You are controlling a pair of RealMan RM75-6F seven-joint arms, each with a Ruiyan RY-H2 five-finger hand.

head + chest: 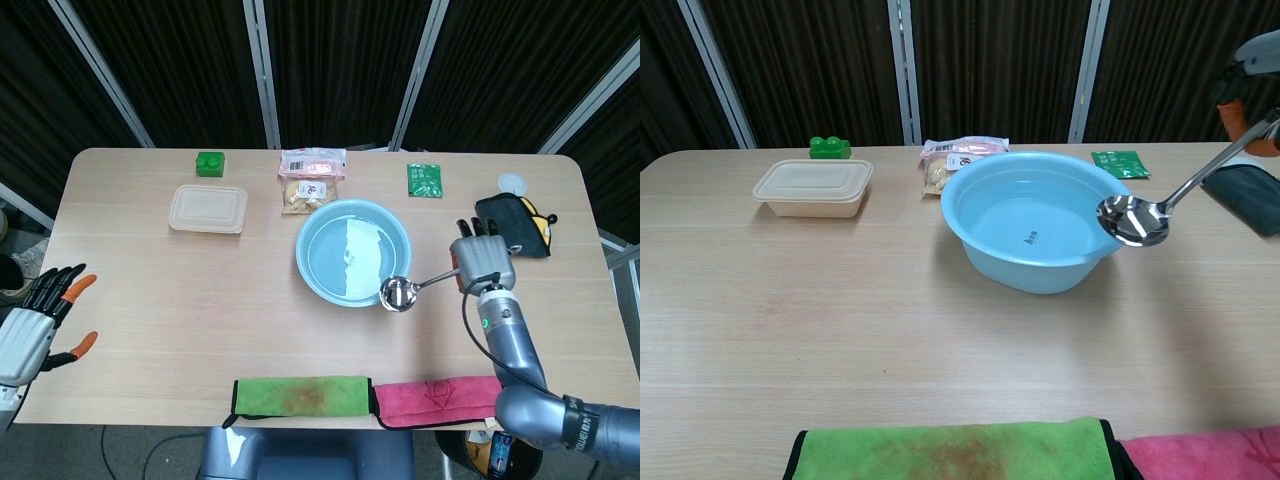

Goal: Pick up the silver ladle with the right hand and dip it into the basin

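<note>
My right hand grips the handle of the silver ladle and holds it in the air. The ladle's bowl hangs at the right rim of the light blue basin, above the rim and outside the water. The basin holds water and stands mid-table. In the chest view only a bit of my right hand shows at the top right edge. My left hand lies open at the table's near left edge, holding nothing.
A beige lidded box, a green block, a snack packet, a green sachet and a black pouch lie at the back. A green cloth and a pink cloth line the front edge.
</note>
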